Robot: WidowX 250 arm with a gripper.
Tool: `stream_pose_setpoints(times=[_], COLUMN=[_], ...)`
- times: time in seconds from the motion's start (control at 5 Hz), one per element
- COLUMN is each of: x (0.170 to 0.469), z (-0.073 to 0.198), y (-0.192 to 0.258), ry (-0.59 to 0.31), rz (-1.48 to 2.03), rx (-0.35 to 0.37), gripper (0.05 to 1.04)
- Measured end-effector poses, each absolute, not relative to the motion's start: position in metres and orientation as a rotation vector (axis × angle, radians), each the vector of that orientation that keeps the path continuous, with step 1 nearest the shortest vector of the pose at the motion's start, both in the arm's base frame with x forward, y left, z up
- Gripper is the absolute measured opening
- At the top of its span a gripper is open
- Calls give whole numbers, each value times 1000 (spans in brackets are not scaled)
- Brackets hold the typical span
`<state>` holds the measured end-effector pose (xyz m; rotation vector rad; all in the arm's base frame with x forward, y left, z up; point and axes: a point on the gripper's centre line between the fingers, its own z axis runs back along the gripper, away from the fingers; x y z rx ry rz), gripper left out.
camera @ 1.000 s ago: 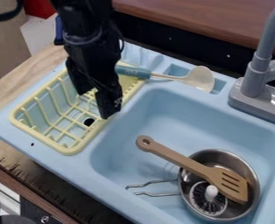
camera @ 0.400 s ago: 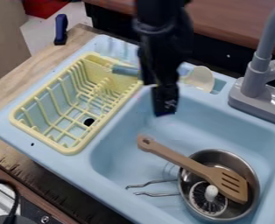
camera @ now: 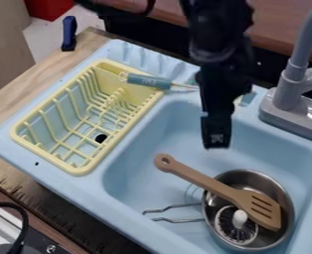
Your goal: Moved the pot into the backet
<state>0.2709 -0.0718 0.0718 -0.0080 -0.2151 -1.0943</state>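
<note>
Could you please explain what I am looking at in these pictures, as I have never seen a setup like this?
The black machine is a single robot arm, entering from the top edge. Its pincer hangs over the sink; I cannot tell whether it holds anything. Every picture comes from one fixed camera looking down at a slant.

Below is a light-blue toy sink with a grey faucet. In its basin sits a metal pot with a wire handle. A brown slotted spatula leans in the pot beside a round brush. To the left is a yellow dish basket, with a blue-handled utensil across its far corner.
</note>
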Motion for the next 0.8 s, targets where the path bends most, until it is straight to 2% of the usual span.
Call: stream_pose_setpoints(times=[0.2,0.4,0.8], x=[268,269,275], z=[54,47,37], y=[-81,-93,-112], ry=[-173,-187,-214], rz=[-1153,-1205,-1252], rx=[-52,-74,-57], gripper=[996,996,996])
